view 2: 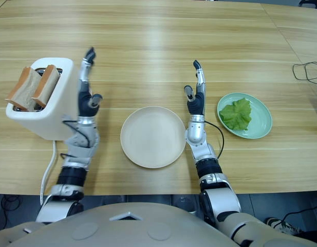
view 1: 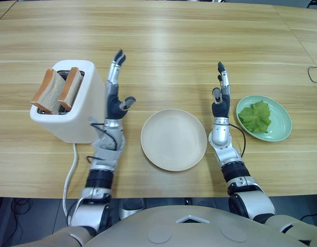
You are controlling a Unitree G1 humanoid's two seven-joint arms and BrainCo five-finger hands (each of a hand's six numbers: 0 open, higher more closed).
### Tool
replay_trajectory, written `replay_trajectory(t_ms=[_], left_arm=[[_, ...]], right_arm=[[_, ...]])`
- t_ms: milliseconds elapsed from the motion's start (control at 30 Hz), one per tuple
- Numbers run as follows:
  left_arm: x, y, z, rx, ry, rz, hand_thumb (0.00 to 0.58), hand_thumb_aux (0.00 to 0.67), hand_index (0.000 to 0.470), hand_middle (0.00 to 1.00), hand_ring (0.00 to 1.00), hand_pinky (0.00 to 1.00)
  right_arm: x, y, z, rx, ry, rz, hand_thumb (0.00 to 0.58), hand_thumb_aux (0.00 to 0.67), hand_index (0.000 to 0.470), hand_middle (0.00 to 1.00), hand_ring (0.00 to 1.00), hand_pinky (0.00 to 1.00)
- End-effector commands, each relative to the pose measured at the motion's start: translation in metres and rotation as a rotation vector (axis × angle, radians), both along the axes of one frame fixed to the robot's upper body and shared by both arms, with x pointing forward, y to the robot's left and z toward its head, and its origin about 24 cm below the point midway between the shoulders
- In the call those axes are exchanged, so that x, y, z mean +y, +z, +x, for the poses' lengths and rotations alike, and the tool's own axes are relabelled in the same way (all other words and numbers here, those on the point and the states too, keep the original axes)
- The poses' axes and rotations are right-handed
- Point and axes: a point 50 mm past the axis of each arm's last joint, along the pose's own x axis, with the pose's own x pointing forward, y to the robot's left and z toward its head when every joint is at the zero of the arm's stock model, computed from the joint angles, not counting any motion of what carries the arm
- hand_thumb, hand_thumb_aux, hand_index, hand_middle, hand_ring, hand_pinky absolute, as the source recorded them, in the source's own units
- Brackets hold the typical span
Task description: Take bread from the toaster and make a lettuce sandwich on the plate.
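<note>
Evidently light, stiff and crumbly, two browned slices of bread (view 1: 48, 92) leaned in the slots of a boxy white toaster (view 1: 71, 116), at ten o'clock from the round beige plate (view 1: 173, 140). Their crusts stood well proud, so the top edges seemed the place to pinch, gently. The toaster's white cord (view 1: 69, 177) trailed toward six o'clock across the wooden tabletop (view 1: 173, 51). The left robot hand (view 1: 115, 95) stood just beside the toaster's wall, fingers straight, empty; that wall looked easy to bump. At the plate's three o'clock the right robot hand (view 1: 221, 98) was likewise open and empty. Further right, a limp, tearable green lettuce leaf (view 1: 255, 116) lay in a pale green dish (view 1: 282, 133).
</note>
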Motion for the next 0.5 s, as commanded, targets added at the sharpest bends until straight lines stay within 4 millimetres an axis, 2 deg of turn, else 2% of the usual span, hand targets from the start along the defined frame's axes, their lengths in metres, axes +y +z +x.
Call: replay_trajectory(t_ms=[33, 133, 267, 367, 500], left_arm=[[0.051, 0.033, -0.028, -0.137, 0.279, 0.138, 0.0, 0.0, 0.0, 0.0, 0.0, 0.0], [0.095, 0.043, -0.045, -0.131, 0.52, 0.18, 0.0, 0.0, 0.0, 0.0, 0.0, 0.0], [0.158, 0.03, -0.062, 0.04, 0.85, 0.243, 0.0, 0.0, 0.0, 0.0, 0.0, 0.0], [0.182, 0.019, -0.072, 0.152, 0.975, 0.316, 0.0, 0.0, 0.0, 0.0, 0.0, 0.0], [0.197, 0.004, -0.08, 0.268, 1.049, 0.349, 0.0, 0.0, 0.0, 0.0, 0.0, 0.0]], right_arm=[[-0.001, 0.0, 0.001, 0.003, 0.012, -0.023, 0.0, 0.0, 0.0, 0.0, 0.0, 0.0], [-0.002, 0.0, 0.001, 0.004, 0.011, -0.036, 0.0, 0.0, 0.0, 0.0, 0.0, 0.0], [-0.002, 0.001, 0.003, 0.004, 0.015, -0.048, 0.0, 0.0, 0.0, 0.0, 0.0, 0.0], [-0.001, 0.002, 0.005, -0.001, 0.023, -0.067, 0.0, 0.0, 0.0, 0.0, 0.0, 0.0], [-0.004, 0.006, 0.008, -0.01, 0.021, -0.087, 0.0, 0.0, 0.0, 0.0, 0.0, 0.0]])
